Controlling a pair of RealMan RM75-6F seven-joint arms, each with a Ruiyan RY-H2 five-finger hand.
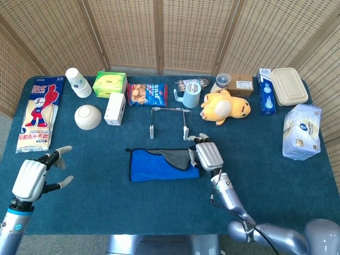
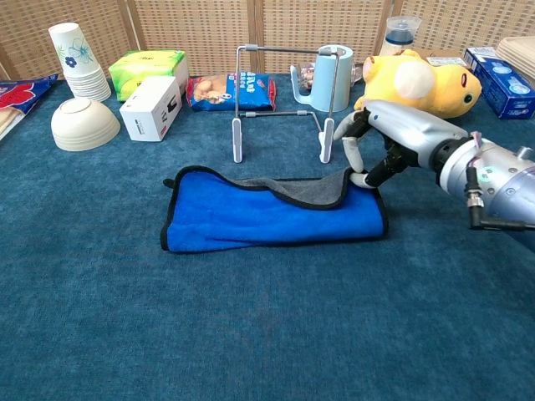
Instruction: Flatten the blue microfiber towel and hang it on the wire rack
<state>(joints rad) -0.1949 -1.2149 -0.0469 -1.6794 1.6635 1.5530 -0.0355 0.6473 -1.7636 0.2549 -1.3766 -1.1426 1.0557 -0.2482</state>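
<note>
my right hand (image 2: 380,142) sits at the far right corner of the blue microfiber towel with the black edging (image 2: 267,217), fingers (image 2: 354,159) curled down and pinching the folded-over grey flap (image 2: 313,190) at its tip, so i have hold of the towel there. the towel lies on the dark blue table cloth (image 2: 251,334), mostly spread out, with that grey strip still turned over along its far edge and the left end a little rumpled. just beyond the towel, near my fingers, stands the silver wire rack with white feet (image 2: 280,100), upright and bare. behind the rack are a pale blue plastic jug (image 2: 330,79) and a blue snack packet (image 2: 230,90); the yellow plush toy (image 2: 418,83) lies just behind my right hand. further left on the table are a white carton (image 2: 152,107), a green tissue box (image 2: 149,67), a cream bowl turned upside down (image 2: 84,124) and a stack of paper cups (image 2: 77,63). my left hand (image 1: 33,178) hovers well apart at the near left edge of the table, fingers spread, holding nothing
</note>
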